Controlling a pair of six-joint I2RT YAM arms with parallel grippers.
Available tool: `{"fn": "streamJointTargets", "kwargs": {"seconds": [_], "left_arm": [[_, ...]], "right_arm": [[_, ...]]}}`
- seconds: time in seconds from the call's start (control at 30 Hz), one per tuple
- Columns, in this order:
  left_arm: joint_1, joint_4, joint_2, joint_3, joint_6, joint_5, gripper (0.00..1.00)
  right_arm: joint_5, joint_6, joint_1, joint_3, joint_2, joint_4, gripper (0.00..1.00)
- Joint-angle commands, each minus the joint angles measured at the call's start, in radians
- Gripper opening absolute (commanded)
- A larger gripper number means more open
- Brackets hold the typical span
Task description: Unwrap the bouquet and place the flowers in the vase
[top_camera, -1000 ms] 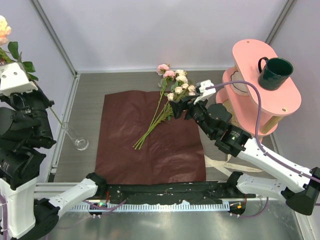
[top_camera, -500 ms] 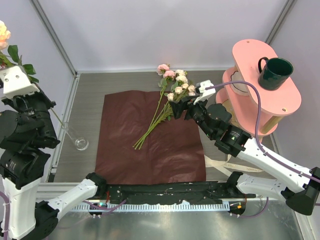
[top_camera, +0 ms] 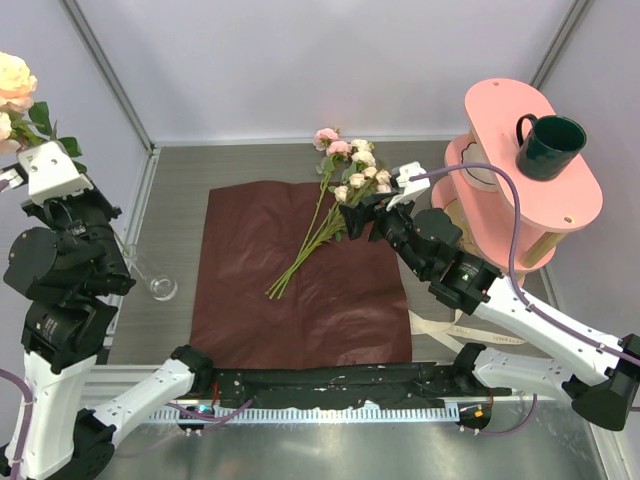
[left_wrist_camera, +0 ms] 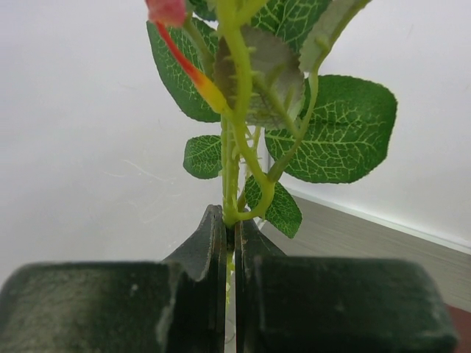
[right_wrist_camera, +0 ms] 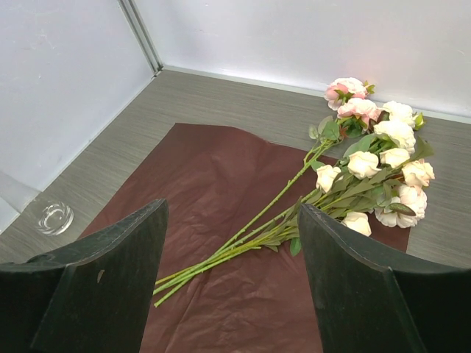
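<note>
Containers first: the vase (top_camera: 160, 287) is a little clear glass tube on the table, just off the left edge of the dark red paper (top_camera: 300, 300), and it looks empty from here. The other one is a dark green mug (top_camera: 550, 147) up on top of the pink shelf (top_camera: 575, 205) on the right. Its inside is too dark to tell what's in it.

The paper is spread out flat, and the flowers (top_camera: 345, 185) lie loose across its upper right part, heads toward the back and spilling onto the bare table, stems pointing down-left.

The left gripper (left_wrist_camera: 229, 220) is pinched tight on one green stem and holds it way up at the far left, with its lower end close to the vase's mouth. The right gripper (right_wrist_camera: 233, 213) has its jaws spread wide with nothing in them, hovering near the flower heads.

View differences: the left wrist cam only gets the clamped stem and leaves, while the top cam shows that stem's peach rose (top_camera: 15, 80). The right wrist cam catches the flowers and vase up close, but the mug and shelf only appear from the top.
</note>
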Motion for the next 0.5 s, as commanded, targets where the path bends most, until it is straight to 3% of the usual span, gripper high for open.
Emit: {"fn": "streamJointTargets", "kwargs": {"seconds": [0.0, 0.47], "left_arm": [[0.000, 0.123, -0.024, -0.058, 0.001, -0.049, 0.00], [0.000, 0.298, -0.078, -0.256, -0.017, -0.238, 0.00]], "right_arm": [[0.010, -0.001, 0.002, -0.002, -0.026, 0.040, 0.77], [0.010, -0.003, 0.002, -0.015, -0.029, 0.041, 0.77]]}}
